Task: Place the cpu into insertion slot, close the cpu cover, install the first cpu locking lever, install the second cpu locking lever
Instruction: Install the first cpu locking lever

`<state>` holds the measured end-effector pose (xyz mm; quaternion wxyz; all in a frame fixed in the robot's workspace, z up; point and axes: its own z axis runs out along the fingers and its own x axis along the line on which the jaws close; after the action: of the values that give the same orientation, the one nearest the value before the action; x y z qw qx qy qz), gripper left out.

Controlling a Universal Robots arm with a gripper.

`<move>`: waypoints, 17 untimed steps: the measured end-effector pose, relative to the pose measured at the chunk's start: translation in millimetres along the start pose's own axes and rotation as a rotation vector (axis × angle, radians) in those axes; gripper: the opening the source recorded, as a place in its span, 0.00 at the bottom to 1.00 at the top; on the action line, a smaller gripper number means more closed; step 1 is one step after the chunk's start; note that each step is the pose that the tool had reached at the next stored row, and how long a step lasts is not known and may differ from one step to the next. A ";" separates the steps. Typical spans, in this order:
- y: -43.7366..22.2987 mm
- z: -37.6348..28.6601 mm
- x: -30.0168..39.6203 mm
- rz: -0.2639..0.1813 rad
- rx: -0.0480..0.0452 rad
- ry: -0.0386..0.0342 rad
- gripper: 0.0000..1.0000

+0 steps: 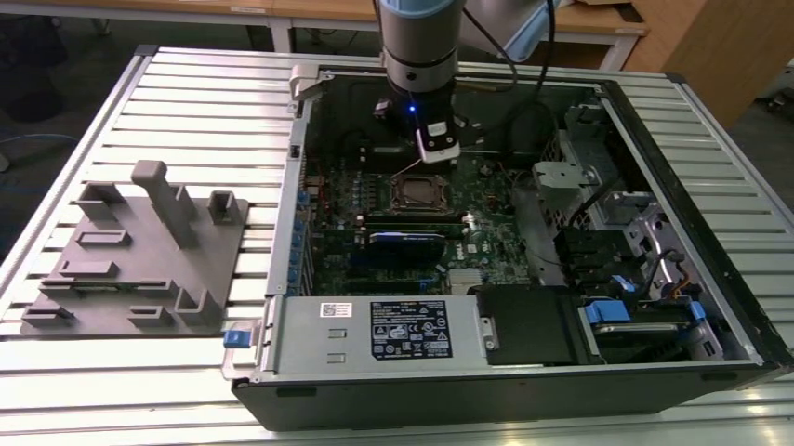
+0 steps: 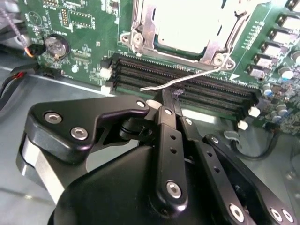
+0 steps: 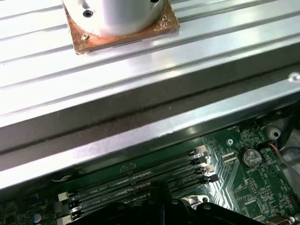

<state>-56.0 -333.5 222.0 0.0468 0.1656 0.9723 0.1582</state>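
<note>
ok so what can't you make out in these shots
- Chip: glare washes out its top in the second wrist view.
- Wire lever: whether the shut pincer really pinches it; its tips cover the contact, second wrist view.
- Socket: too small in the exterior view to judge latches; the second wrist view's edge cuts off its far part.
</note>
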 end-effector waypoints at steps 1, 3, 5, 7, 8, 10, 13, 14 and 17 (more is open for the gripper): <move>0.5 -1.4 -0.1 0.000 -0.0017 0.0005 0.10; 0.6 -1.8 -0.1 0.001 -0.0080 0.0024 0.10; 0.6 -1.9 -0.1 0.002 -0.0146 0.0047 0.10; 0.7 -1.9 -0.1 0.002 -0.0156 0.0049 0.10; 0.7 -2.0 -0.1 0.002 -0.0156 0.0050 0.10; 0.2 -2.1 0.0 0.002 -0.0154 0.0050 0.10; -0.5 -2.5 0.6 0.002 -0.0108 0.0035 0.10; -0.8 -2.6 0.8 0.001 -0.0090 0.0029 0.10; -2.0 -2.9 1.2 0.000 -0.0008 0.0002 0.10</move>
<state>-58.2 -335.7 224.1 0.0468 0.1655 0.9723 0.1586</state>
